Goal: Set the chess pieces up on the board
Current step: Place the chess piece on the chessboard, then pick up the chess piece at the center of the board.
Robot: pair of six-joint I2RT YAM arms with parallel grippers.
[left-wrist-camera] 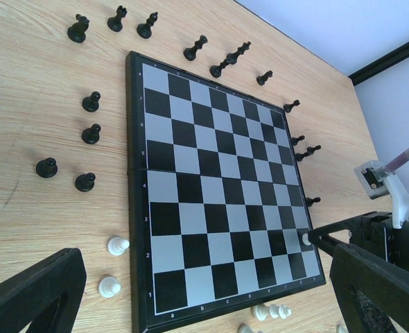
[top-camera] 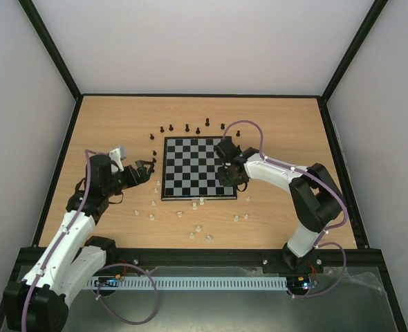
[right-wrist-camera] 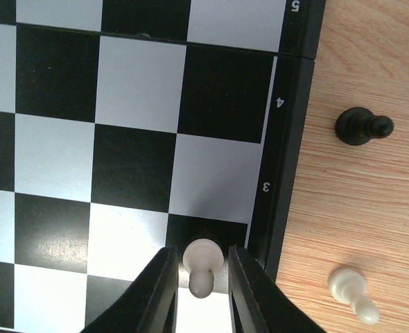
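Right now the right claw (right-wrist-camera: 201, 251) is slightly open around a white pawn (right-wrist-camera: 203, 262). The pawn stands upright on a dark square at the right edge of the board (top-camera: 190, 173), close to its near right corner. The left claw (left-wrist-camera: 194, 250) gapes wide and holds nothing, hovering by the board's left edge. On the surface (top-camera: 280, 117), black pieces (top-camera: 188, 128) stand along the board's far and left edges. The other white pieces (top-camera: 196, 227) lie scattered between its near edge and the surface's near edge.
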